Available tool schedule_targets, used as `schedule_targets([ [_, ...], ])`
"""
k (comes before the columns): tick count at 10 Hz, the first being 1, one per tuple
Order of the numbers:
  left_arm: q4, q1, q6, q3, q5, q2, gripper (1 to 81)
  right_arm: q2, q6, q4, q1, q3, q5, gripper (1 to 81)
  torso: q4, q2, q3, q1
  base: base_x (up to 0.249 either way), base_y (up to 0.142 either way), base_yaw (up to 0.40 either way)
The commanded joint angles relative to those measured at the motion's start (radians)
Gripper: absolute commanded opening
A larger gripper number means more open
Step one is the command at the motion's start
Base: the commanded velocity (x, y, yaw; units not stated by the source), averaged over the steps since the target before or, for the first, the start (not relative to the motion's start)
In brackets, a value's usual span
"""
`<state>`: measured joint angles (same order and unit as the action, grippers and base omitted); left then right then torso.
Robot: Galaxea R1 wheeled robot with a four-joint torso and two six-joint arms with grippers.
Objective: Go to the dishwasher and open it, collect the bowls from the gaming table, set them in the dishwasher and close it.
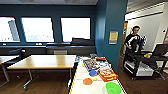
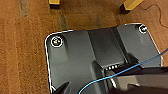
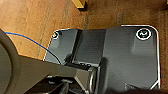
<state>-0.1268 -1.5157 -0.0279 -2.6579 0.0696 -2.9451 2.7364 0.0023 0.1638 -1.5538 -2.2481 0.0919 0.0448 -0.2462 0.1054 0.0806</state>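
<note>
Teal walls and three bright windows point(image 1: 37, 29) close off the far side of the room, with a low dark counter running beneath them. At the far left, a wood-topped table's corner point(image 1: 4, 60) pokes in beside a dark office chair point(image 1: 15, 53), and next to it a larger wood-topped table point(image 1: 43, 61) stands on thin metal legs, with bare brown floor point(image 1: 42, 83) open in front of it. A narrow gap of floor separates that table's right edge from the gaming table point(image 1: 78, 75), whose white top and yellow edge trim run toward me and out of the lower edge of my head view. On it sit the bowls: the orange bowl point(image 1: 87, 81) nearest the left edge, the blue bowl point(image 1: 93, 73) just beyond it, and the lime green bowl point(image 1: 113, 88) closest to me, near the right edge. A red-bordered game box point(image 1: 107, 74) lies just right of the blue bowl, with more flat boxes point(image 1: 92, 64) farther back. A teal pillar point(image 1: 111, 32) rises at the table's far right end. Right of it the floor opens toward a black cart point(image 1: 142, 63), where a person point(image 1: 133, 40) stands behind it. Both my wrist cameras look down at brown carpet point(image 2: 22, 50), and yellow table legs point(image 2: 54, 2) show at the edge. I cannot tell whether the fingers of either of my grippers are spread or closed.
</note>
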Motion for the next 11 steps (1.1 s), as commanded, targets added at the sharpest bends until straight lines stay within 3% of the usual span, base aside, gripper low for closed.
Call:
schedule_targets([
  [1,0.002,0.062,-0.003,0.004,-0.042,0.001,81.1,-0.369,0.047,-0.048,0.115,0.425,-0.004,81.1,0.0,0.0,0.0,0.0,0.0,0.0,0.0],
  [5,0.004,0.062,-0.004,0.003,-0.042,-0.006,81.1,-0.686,0.048,-0.104,0.177,0.676,0.022,81.1,0.0,0.0,0.0,0.0,0.0,0.0,0.0],
  [7,0.004,0.062,-0.004,-0.001,-0.042,-0.013,81.1,-0.876,0.047,-0.112,0.23,0.855,0.058,81.1,0.0,0.0,0.0,0.0,0.0,0.0,0.0],
  [9,0.004,0.062,-0.004,-0.001,-0.045,-0.013,81.1,-1.039,0.047,-0.118,0.324,1.027,0.055,81.1,0.0,0.0,0.035,0.0,0.0,0.0,0.0],
  [11,0.004,0.061,-0.004,-0.001,-0.045,-0.011,81.1,-1.175,0.047,-0.145,0.439,1.131,0.036,81.1,0.0,0.0,0.081,0.0,0.0,0.0,0.0],
])
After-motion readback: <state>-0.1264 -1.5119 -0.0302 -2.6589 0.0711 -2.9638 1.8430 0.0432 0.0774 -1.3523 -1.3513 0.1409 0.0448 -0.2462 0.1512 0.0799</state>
